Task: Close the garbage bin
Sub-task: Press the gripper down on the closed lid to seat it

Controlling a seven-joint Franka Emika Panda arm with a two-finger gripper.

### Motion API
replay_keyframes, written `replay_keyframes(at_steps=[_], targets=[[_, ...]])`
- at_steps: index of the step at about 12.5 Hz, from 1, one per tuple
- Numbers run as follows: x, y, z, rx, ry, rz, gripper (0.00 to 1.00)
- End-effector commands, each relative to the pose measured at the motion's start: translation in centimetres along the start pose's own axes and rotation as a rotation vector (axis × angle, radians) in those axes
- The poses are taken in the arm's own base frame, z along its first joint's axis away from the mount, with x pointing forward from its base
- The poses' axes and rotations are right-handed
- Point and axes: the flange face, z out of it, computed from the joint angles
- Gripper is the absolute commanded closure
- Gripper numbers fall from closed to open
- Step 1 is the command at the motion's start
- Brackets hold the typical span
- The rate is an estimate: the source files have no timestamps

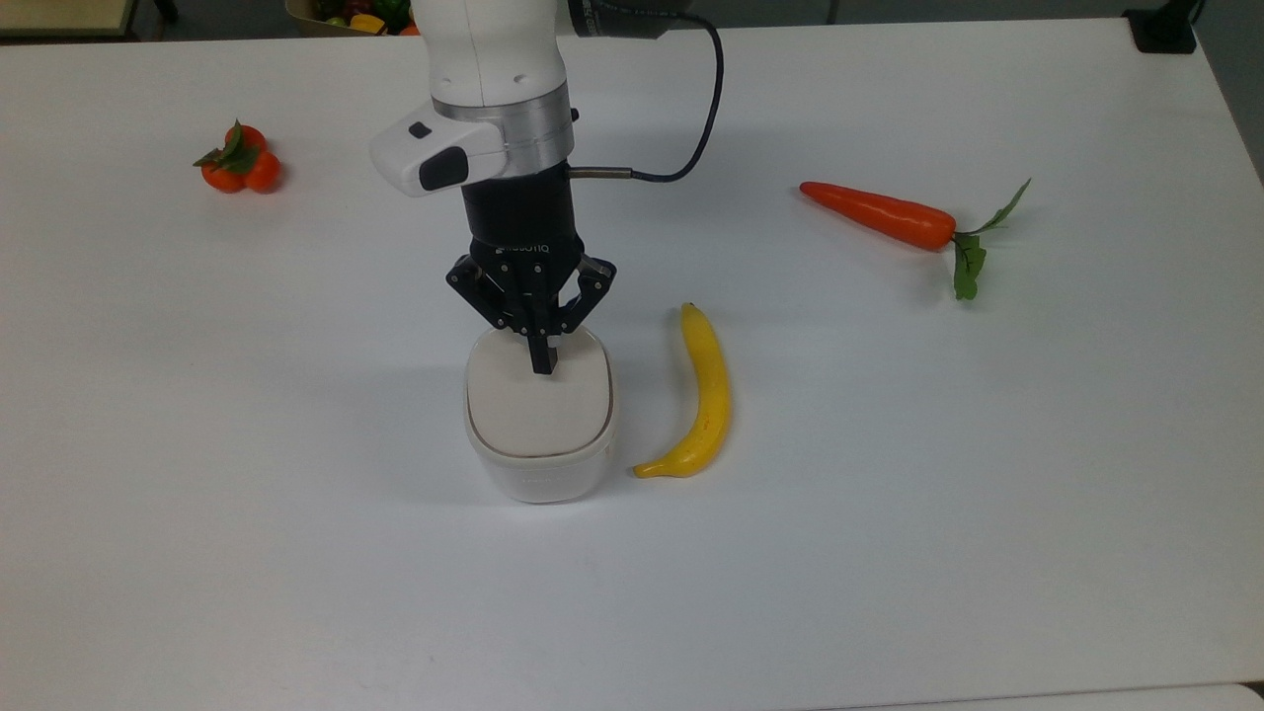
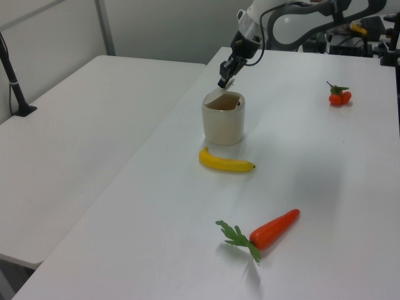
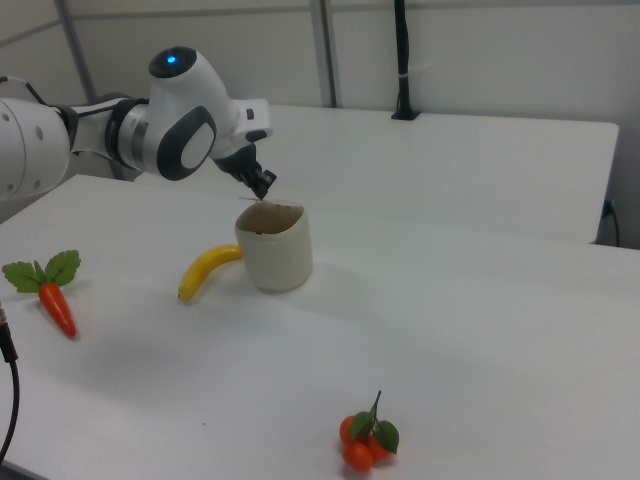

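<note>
The bin [image 1: 540,425] stands mid-worktop [image 1: 889,494], its beige lid [image 1: 538,400] still tilted, partly open. The tool [image 1: 543,363] points down over the lid's far edge, its 2 fingers pressed together with nothing between them. A banana [image 1: 703,395] lies just beside the bin on the top view's right. A carrot [image 1: 884,215] and a cluster of small tomatoes [image 1: 237,163] lie well apart, toward opposite sides.
</note>
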Motion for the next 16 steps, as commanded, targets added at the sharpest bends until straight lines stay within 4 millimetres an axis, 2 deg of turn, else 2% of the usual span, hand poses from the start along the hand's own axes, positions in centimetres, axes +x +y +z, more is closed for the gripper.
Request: replay_keyframes(at_steps=[1, 6, 16], targets=[[-1.6, 0.9, 0.4, -0.033, -0.047, -0.017, 0.97], [-3.1, 1.4, 1.9, -0.054, -0.086, -0.028, 0.97], [-4.0, 1.2, 3.7, -0.082, -0.109, -0.061, 0.98]])
